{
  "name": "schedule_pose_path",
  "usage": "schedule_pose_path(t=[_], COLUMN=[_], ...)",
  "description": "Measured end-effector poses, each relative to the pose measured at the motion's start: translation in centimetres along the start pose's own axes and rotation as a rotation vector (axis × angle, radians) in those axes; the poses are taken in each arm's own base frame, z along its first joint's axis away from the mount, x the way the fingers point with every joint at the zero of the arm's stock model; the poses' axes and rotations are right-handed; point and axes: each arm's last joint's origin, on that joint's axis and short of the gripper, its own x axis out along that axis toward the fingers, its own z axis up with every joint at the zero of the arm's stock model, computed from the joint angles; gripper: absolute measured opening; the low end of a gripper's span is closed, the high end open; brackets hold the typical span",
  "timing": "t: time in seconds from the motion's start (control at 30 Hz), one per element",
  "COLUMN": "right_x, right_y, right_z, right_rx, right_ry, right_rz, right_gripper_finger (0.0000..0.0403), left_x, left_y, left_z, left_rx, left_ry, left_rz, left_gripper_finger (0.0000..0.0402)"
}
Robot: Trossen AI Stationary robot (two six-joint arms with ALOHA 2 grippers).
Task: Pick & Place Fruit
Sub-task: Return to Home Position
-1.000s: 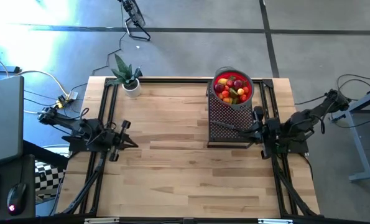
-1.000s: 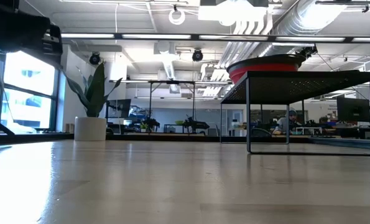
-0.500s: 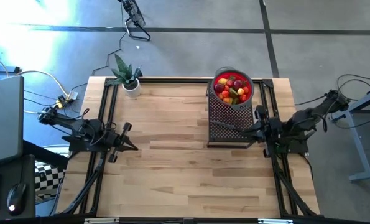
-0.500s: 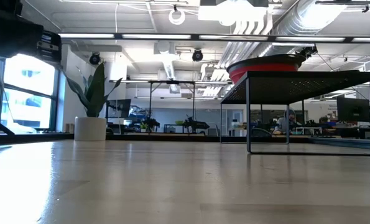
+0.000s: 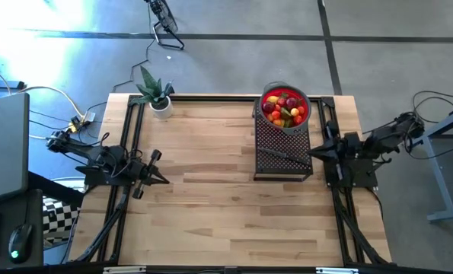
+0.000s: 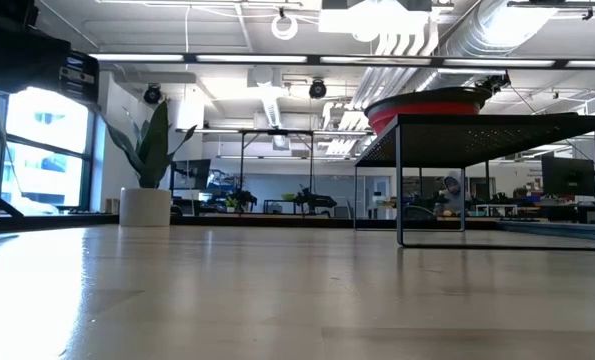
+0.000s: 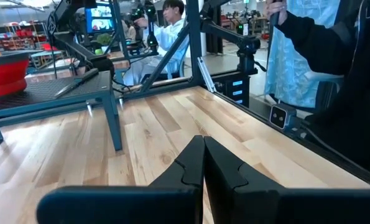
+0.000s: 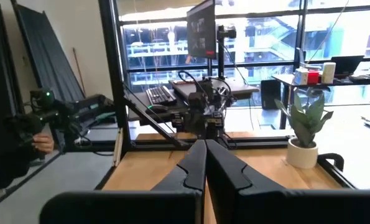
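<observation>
Wooden worktop carries no loose fruit that I can see; the fruit sits heaped in the red bowl on the black mesh shelf. Placing looks finished. My left gripper and right gripper are closed, empty, at opposite worktop edges.
</observation>
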Motion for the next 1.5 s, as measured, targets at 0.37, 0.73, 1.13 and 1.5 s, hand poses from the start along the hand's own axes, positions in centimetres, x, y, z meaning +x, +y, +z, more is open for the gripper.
schedule_pose_path(t=[0.37, 0.73, 1.13, 1.5], right_x=[-2.6, -4.0, -5.1, -4.2], right_y=[-1.2, -1.6, -2.2, -1.7], right_z=[0.1, -0.5, -3.3, -4.7], right_rx=[0.024, 0.039, 0.100, 0.122], right_ry=[-0.026, -0.052, -0.133, -0.138], right_rz=[0.021, 0.124, 0.151, 0.188], right_gripper_finger=[0.0003, 0.0003, 0.0003, 0.0003], left_x=[0.0, 0.0, 0.0, 0.0], left_y=[0.0, 0.0, 0.0, 0.0], left_z=[0.0, 0.0, 0.0, 0.0], left_rx=[0.000, 0.000, -0.001, -0.001], left_ry=[0.000, 0.001, 0.001, 0.001], left_rz=[0.001, 0.003, 0.002, 0.002], left_gripper_finger=[0.0000, 0.0000, 0.0000, 0.0000])
